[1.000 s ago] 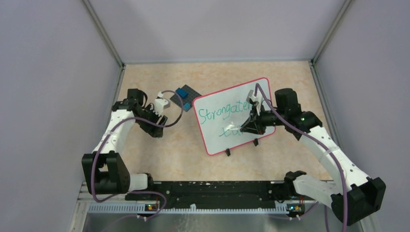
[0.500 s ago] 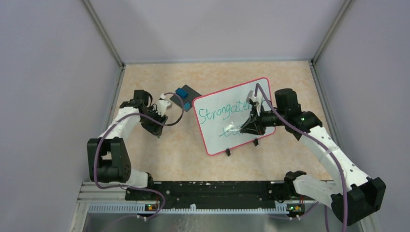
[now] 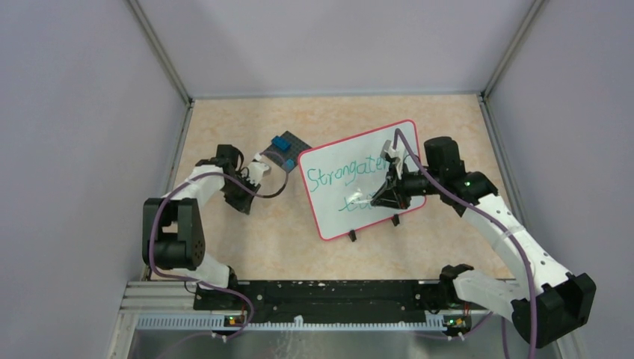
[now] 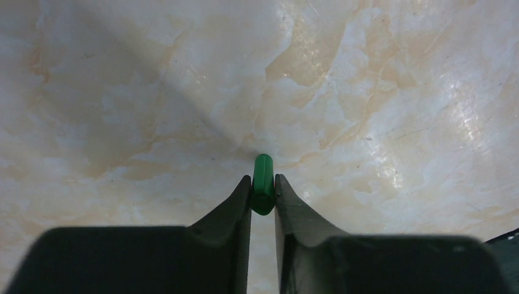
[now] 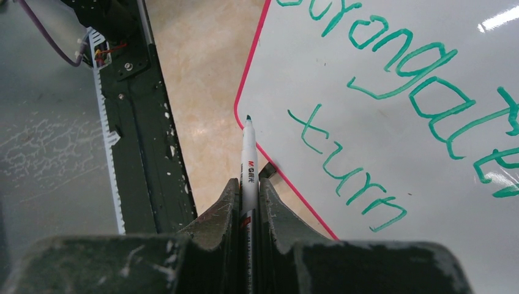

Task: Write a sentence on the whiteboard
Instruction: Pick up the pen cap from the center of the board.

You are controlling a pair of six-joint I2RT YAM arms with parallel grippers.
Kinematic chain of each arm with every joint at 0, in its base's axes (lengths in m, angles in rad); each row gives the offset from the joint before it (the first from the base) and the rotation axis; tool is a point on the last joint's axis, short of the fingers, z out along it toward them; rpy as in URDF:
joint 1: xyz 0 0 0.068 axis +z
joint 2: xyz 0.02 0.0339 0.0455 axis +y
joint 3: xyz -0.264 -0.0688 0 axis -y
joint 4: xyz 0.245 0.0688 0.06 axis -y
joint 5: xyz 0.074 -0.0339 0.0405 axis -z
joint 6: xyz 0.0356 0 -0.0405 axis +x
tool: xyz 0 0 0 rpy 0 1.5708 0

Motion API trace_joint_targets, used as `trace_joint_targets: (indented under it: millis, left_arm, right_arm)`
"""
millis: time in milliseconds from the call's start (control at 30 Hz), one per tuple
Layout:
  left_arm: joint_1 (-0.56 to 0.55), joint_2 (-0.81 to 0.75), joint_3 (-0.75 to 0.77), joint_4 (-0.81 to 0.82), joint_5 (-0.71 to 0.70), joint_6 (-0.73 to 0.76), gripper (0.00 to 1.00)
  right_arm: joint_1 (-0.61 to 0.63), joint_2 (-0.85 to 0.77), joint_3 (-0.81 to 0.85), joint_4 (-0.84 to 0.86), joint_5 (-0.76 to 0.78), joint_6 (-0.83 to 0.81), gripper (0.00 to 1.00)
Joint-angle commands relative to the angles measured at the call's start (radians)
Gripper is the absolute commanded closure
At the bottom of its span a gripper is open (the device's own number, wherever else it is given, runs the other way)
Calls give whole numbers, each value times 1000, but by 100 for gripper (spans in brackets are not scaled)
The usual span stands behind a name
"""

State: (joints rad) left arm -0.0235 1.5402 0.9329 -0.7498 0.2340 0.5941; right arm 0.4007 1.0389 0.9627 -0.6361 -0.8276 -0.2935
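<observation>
Whiteboard [image 3: 345,188] stands tilted on its black feet, centre-right of worktop [image 3: 284,239], w/ two lines of green script.

R hand [image 5: 250,184] clenched on marker [image 5: 248,153] mid-barrel. Tip lines up w/ the red rim near a rounded corner; contact can't tell.

L hand [image 4: 263,181] nipped on small green cap [image 4: 263,173] over worktop, well apart from board.

Judgement: board light, stiff, face glossy/slick, ink prob. smears. Small feet, so may slide or tip under pen push. If steadying, grip at rim, never on face.
</observation>
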Motion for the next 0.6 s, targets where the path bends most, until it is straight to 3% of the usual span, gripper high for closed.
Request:
trace_joint_targets:
  millis: [0,133,233,367,567]
  left_arm:
    - [-1,15,4,39,-13,-12,86]
    - [-1,-4,28,10,-7,-21,100]
    - [-1,-57,85,-39,54,-43,100]
    - [2,-164,218,-125,241,-106,100]
    - [6,-316,438,-60,472,-328,100]
  right_arm:
    - [-11,19,59,5,-10,-8,100]
    - [-11,30,102,-19,-10,-12,100]
    - [-11,32,142,-24,-10,-2,100]
    - [-11,33,203,-12,-40,50,100]
    - [-11,35,273,65,-83,174,100]
